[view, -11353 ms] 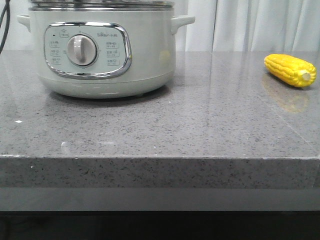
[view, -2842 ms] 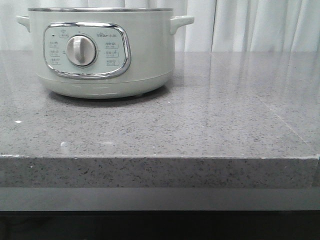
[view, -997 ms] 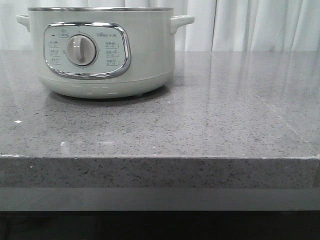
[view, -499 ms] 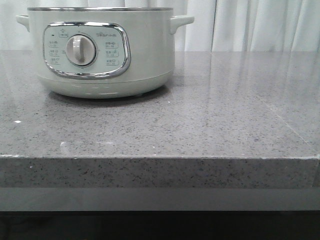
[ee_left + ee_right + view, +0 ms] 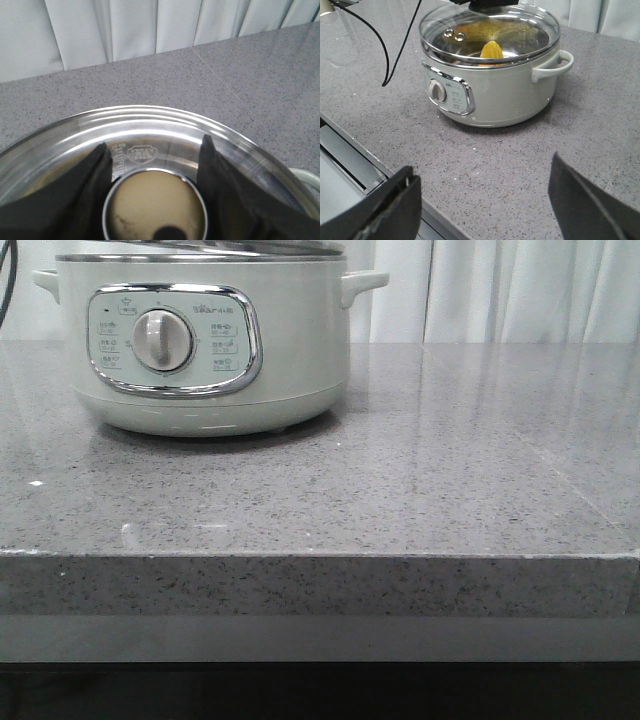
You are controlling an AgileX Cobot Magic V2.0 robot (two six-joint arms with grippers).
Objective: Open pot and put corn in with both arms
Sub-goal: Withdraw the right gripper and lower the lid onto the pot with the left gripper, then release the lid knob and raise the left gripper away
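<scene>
The pale grey-white pot [image 5: 200, 350] stands at the table's back left, its dial facing front. Its steel-rimmed glass lid [image 5: 490, 32] lies over the pot's rim. In the right wrist view the yellow corn [image 5: 491, 51] shows through the glass, inside the pot [image 5: 495, 95]. My left gripper [image 5: 154, 144] is above the lid [image 5: 150, 122], its black fingers shut on either side of the lid's round knob [image 5: 155, 205]. My right gripper [image 5: 482, 167] hangs open and empty over the table near its front edge, well short of the pot.
A black cable [image 5: 385, 45] trails over the table to the left of the pot and shows at the front view's top left [image 5: 8, 280]. The table's front edge [image 5: 350, 145] runs under my right gripper. White curtains [image 5: 500, 290] hang behind.
The corn has left the table's right side and now lies in the pot. The pot's rim was bare half a second ago; now the lid is back over it.
</scene>
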